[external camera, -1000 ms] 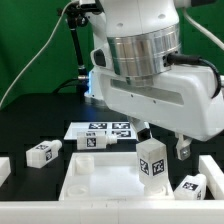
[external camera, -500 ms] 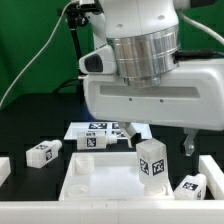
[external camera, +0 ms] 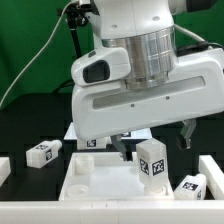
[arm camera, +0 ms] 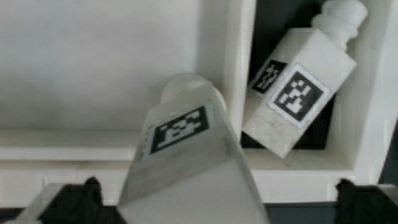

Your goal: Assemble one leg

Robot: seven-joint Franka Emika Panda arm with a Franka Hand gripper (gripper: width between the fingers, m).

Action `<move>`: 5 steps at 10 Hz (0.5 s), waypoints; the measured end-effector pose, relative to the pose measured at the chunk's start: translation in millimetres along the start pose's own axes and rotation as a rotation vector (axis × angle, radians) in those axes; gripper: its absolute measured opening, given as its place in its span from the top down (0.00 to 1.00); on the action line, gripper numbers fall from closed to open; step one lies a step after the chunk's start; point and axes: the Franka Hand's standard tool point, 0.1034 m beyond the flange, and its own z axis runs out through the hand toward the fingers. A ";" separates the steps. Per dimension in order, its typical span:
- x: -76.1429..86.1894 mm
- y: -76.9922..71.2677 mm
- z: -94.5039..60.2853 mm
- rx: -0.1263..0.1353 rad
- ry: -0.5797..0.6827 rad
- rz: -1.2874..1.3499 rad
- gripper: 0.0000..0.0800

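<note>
Fingers of the claw hung spread wide over the tray in the exterior view, one on each side of the leg, and neither was seen to touch it. The claw was released and gripped nothing. The leg stood upright on the tray, near the tray's edge on the exterior view's right, with its tag facing the camera. One spare leg lay on the black table off the tray's far corner on the exterior view's left. Another spare leg lay just off the tray on the exterior view's right. The marker board lay flat behind the tray, partly hidden by the arm.

In the wrist view the leg stood close up on the tray's floor, its tag showing. The dark fingertips sat on either side of it with a gap between each and the leg. A spare leg lay on the dark table just outside the tray's wall, tag upward.
</note>
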 end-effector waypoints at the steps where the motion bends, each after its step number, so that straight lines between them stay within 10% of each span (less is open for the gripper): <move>1: -0.4 2.2 0.4 0.000 -0.001 -0.097 0.19; 5: -1.7 5.9 -2.5 -0.007 0.015 -0.262 0.19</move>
